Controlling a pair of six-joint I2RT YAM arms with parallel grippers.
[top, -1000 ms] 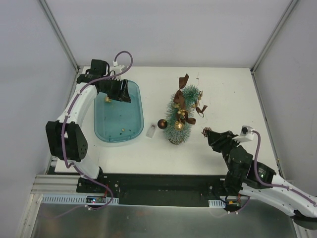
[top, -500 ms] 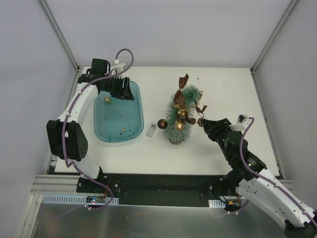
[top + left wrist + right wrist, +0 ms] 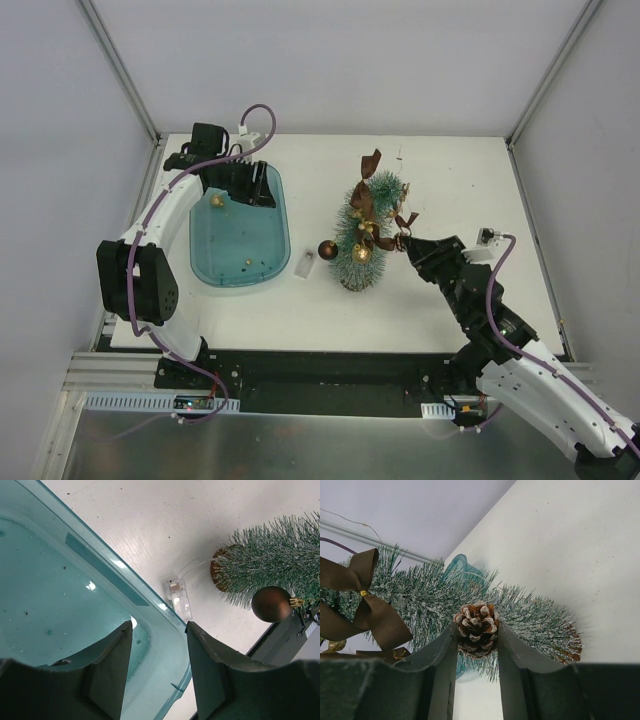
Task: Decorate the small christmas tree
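The small christmas tree [image 3: 362, 232] stands mid-table with brown bows, gold balls and a brown ball [image 3: 327, 249] on it. It also shows in the right wrist view [image 3: 425, 595] and the left wrist view [image 3: 270, 565]. My right gripper [image 3: 476, 630] is shut on a frosted pinecone [image 3: 476, 629] and holds it against the tree's right side; in the top view the gripper [image 3: 408, 243] is just short of the branches. My left gripper [image 3: 245, 185] is open and empty over the far end of the teal tray [image 3: 278, 215], its jaws apart above the tray's rim [image 3: 165, 630].
A gold ornament [image 3: 216, 200] and small bits [image 3: 248, 264] lie in the tray. A small clear battery box [image 3: 306, 264] lies between tray and tree, also in the left wrist view [image 3: 177, 598]. Enclosure walls stand on three sides.
My right gripper has moved slightly left with the pinecone, from just right of the tree up to its side. My left gripper has shifted slightly right over the tray's far end.
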